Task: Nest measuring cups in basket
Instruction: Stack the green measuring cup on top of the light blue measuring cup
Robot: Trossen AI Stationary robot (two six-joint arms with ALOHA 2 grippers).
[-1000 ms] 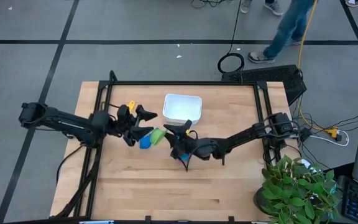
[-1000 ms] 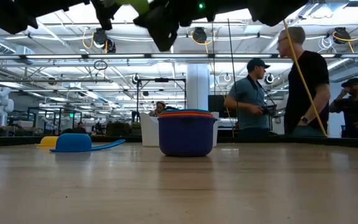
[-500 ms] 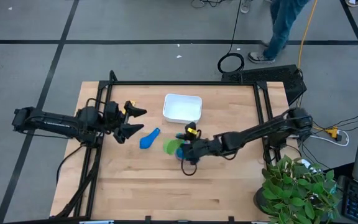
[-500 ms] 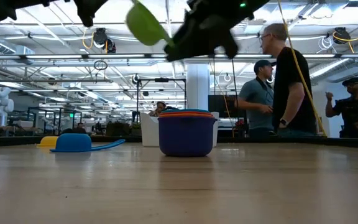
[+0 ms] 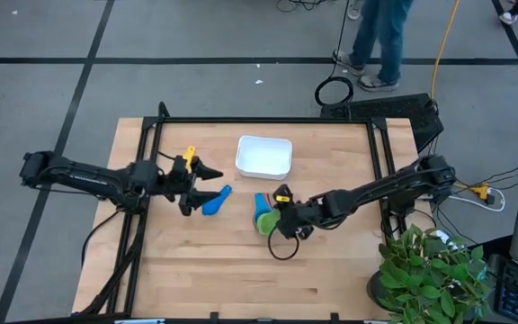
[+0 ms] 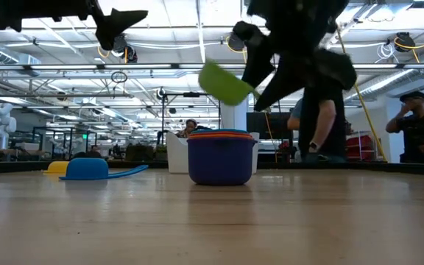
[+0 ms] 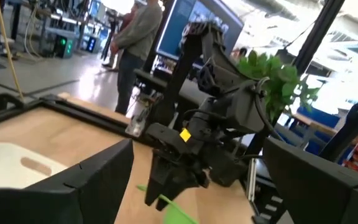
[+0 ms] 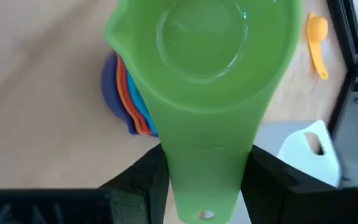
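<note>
A: Start from overhead. Where does everything sit?

B: The white basket (image 5: 264, 156) lies at the far middle of the bench (image 5: 331, 279), with nothing in it. The stack of cups (image 5: 263, 203) stands just in front of it, not inside. The right gripper (image 5: 277, 219) hovers over that stack, its jaws closed narrowly on the handle of the green cup (image 5: 266, 220), probably so the bowl hangs free to drop in. The left gripper (image 5: 212, 180) waits to the left with its jaws wide, holding nothing. A blue cup (image 5: 214, 202) lies just beside it and a yellow cup (image 5: 190, 154) lies farther back.

A: And from bench height?

B: The stack (image 6: 221, 156) stands upright, navy outermost with orange and red rims showing. The green cup (image 6: 225, 83) hangs tilted above it and apart from it. The blue cup (image 6: 87, 168) lies mouth down, so I judge it needs turning before it nests.

A: The left wrist camera?

B: It looks between its 2 spread fingers (image 7: 73, 186) at the right arm, with a green sliver of the cup (image 7: 176, 211) below and the basket (image 7: 17, 165) off to the side.

A: The right wrist camera?

B: The green cup (image 8: 207, 68) fills it, mouth up, with the handle pinched by the fingers (image 8: 142, 180). The stack (image 8: 126, 93) lies under and to one side, so the bowl is not yet centred over it.
</note>
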